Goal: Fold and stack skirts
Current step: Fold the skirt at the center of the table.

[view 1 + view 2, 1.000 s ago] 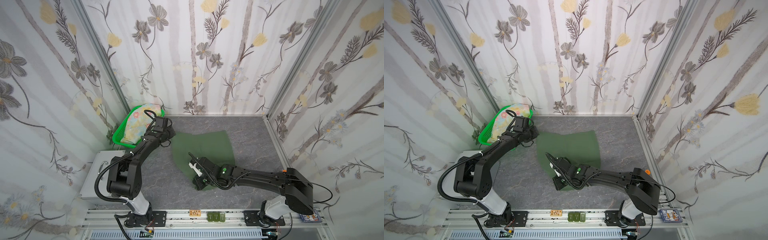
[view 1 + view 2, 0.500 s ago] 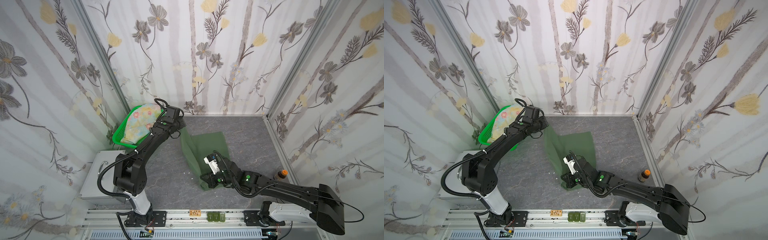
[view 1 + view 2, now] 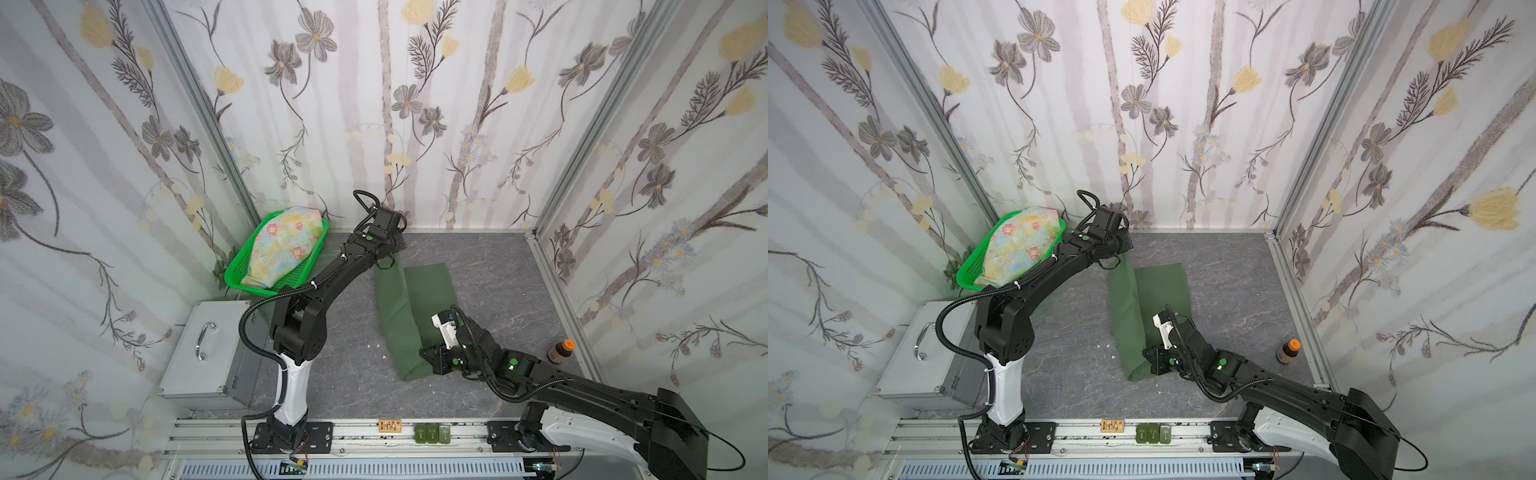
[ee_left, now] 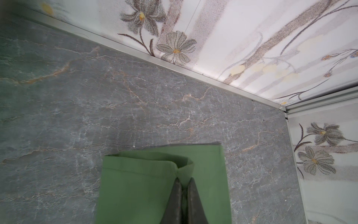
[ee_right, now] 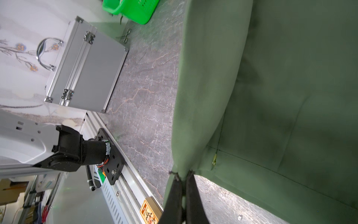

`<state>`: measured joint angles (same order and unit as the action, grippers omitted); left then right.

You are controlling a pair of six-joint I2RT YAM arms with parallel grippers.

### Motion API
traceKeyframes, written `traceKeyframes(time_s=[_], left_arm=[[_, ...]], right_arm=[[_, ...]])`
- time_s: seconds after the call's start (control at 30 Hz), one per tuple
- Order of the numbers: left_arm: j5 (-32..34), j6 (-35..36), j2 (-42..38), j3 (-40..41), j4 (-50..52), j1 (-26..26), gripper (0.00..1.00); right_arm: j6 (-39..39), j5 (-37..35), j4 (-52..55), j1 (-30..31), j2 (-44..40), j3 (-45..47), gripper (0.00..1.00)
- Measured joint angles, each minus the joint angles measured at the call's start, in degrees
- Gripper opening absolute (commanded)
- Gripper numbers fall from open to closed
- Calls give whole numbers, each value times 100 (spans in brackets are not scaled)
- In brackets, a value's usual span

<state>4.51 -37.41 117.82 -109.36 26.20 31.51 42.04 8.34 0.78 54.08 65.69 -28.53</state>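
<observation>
The dark olive-green skirt [image 3: 432, 291] [image 3: 1163, 291] lies on the grey floor, its left side raised in a long fold standing over the flat part. My left gripper [image 3: 388, 261] [image 3: 1118, 261] [image 4: 184, 179] is shut on the far corner of that fold, at the hem [image 4: 185, 168]. My right gripper [image 3: 424, 358] [image 3: 1149, 360] [image 5: 183, 174] is shut on the near corner of the same skirt [image 5: 271, 97]. The pastel floral skirt [image 3: 282, 249] [image 3: 1021, 245] sits bunched in the green basket at the back left.
The green basket [image 3: 232, 277] stands in the back left corner, with a silver case [image 3: 208, 353] in front of it. A small brown bottle with an orange cap [image 3: 559, 351] stands by the right wall. Flowered walls close in three sides.
Both grippers have carried the olive skirt's left edge up and to the right, so the spread-out cloth is now narrower and partly doubled over. The bottle has come into view.
</observation>
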Motion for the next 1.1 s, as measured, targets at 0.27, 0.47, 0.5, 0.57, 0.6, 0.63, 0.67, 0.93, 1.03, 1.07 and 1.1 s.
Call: traceKeyframes(time_s=[0.27,0.47,0.5,0.57,0.6,0.63,0.67,0.93,1.03,1.07,1.1], left_arm=[[-4,-28,474,-730,146,164,0],[-22,-52,831,-1119,192,330,0],[-22,-55,881,-1180,195,358,0],[-22,-61,970,-1294,203,402,0],[-24,-72,1014,-1355,203,422,0],[-24,-76,1047,-1403,210,439,0],[-24,-81,1084,-1464,216,459,0],[-50,-173,1532,-1906,214,601,0],[-61,-186,1731,-2055,214,647,0],[-66,-190,1794,-2100,216,658,0],[-66,-195,1860,-2151,216,669,0]], right_arm=[[190,-278,205,-197,-503,221,0],[269,-396,254,-361,-632,396,0],[286,-415,273,-391,-654,413,0],[291,-426,330,-422,-723,455,0],[313,-444,382,-433,-767,476,0],[337,-448,407,-444,-802,501,0],[356,-463,417,-455,-852,540,0],[546,-570,457,-542,-944,776,0],[549,-579,459,-581,-935,828,0],[549,-579,461,-592,-931,839,0],[555,-584,461,-608,-927,852,0]])
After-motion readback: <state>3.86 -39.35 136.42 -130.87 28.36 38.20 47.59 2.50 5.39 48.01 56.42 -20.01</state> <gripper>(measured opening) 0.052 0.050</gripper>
